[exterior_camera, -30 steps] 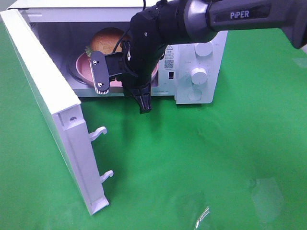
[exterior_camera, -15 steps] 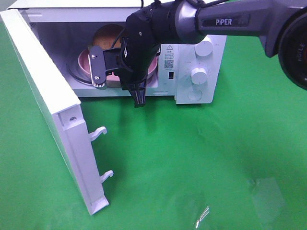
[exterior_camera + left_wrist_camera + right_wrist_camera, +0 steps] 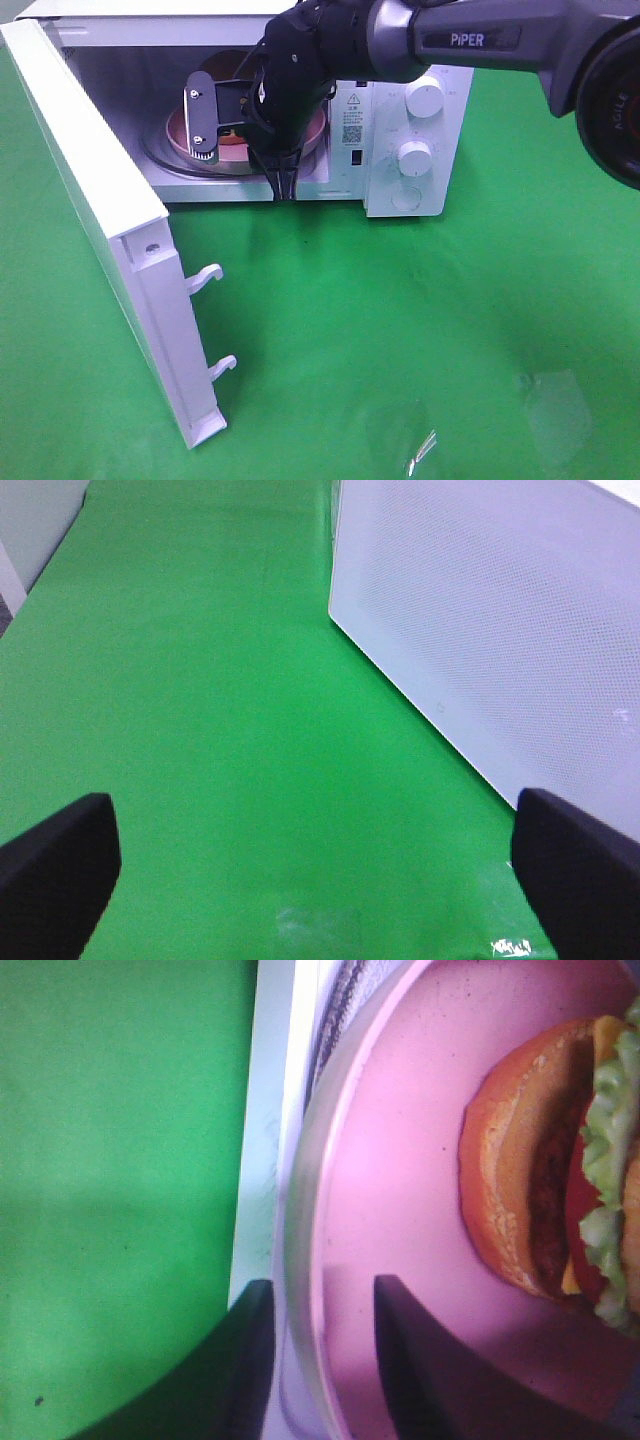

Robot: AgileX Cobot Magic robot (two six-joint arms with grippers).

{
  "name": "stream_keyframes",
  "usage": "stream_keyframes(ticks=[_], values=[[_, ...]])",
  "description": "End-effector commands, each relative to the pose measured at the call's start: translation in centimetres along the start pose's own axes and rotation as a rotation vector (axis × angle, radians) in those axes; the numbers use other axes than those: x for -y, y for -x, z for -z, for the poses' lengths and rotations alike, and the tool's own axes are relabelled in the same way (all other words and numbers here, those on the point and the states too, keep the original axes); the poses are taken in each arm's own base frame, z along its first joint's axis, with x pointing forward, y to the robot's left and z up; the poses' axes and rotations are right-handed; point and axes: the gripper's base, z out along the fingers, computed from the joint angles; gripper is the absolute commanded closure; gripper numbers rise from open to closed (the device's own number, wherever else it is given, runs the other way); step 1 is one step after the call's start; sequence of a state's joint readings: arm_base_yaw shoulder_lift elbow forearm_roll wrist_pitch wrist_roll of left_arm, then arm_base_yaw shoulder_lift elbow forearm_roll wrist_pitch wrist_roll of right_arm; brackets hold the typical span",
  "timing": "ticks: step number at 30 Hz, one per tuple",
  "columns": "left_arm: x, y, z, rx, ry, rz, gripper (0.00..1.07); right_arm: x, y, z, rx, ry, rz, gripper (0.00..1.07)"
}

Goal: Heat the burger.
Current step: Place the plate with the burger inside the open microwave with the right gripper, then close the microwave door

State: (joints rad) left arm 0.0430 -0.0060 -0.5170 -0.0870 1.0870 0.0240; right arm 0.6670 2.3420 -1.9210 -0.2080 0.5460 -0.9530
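Your right hand (image 3: 322, 1282) is inside the microwave (image 3: 400, 60), its two fingers straddling the near rim of the plate (image 3: 400, 1160) with a visible gap on either side, so it reads as released rather than clamping. The burger (image 3: 540, 1160) sits on that plate, well inside the cavity, and the plate appears to rest on the glass tray (image 3: 160, 158). The step in hand looks like letting go and backing out. Open the fingers enough that neither one drags on the rim. Lift just clear of the rim before you retreat, and mind the cavity roof above the wrist. Then pull straight out through the opening towards the surface (image 3: 420, 330), not sideways, so the inner finger does not hook the plate and slide it off centre. Avoid tipping the wrist towards the burger, which is near the inner finger. From the high view you cannot tell whether the plate is fully centred on the tray, so check that once the arm is clear. Your left hand (image 3: 315, 850) is spread wide and empty over the surface, beside a white perforated panel. The door (image 3: 90, 180) stands fully open and is probably its next job, once the right arm is out of the swing path.
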Motion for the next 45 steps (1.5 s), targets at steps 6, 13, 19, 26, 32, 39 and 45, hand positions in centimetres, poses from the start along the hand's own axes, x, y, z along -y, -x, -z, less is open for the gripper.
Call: stream_keyframes(ticks=[6, 13, 19, 26, 32, 39, 45], values=[[0.0, 0.0, 0.2, 0.032, -0.006, -0.001, 0.08, -0.3, 0.6, 0.3, 0.002, 0.027, -0.026, 0.62], [0.0, 0.0, 0.2, 0.032, -0.006, -0.001, 0.08, 0.2, 1.1, 1.6, 0.005, 0.025, -0.046, 0.56], [0.0, 0.0, 0.2, 0.032, -0.006, -0.001, 0.08, 0.3, 1.2, 2.6, -0.007, 0.054, -0.11, 0.5], [0.0, 0.0, 0.2, 0.032, -0.006, -0.001, 0.08, -0.9, 0.6, 3.4, -0.006, 0.071, -0.116, 0.47], [0.0, 0.0, 0.2, 0.032, -0.006, -0.001, 0.08, -2.3, -0.2, 4.6, -0.004, 0.079, -0.107, 0.47], [0.0, 0.0, 0.2, 0.032, -0.006, -0.001, 0.08, -4.0, -1.1, 6.5, 0.044, 0.037, -0.102, 0.39], [0.0, 0.0, 0.2, 0.032, -0.006, -0.001, 0.08, -5.2, -1.8, 8.3, 0.084, -0.004, -0.097, 0.34]])
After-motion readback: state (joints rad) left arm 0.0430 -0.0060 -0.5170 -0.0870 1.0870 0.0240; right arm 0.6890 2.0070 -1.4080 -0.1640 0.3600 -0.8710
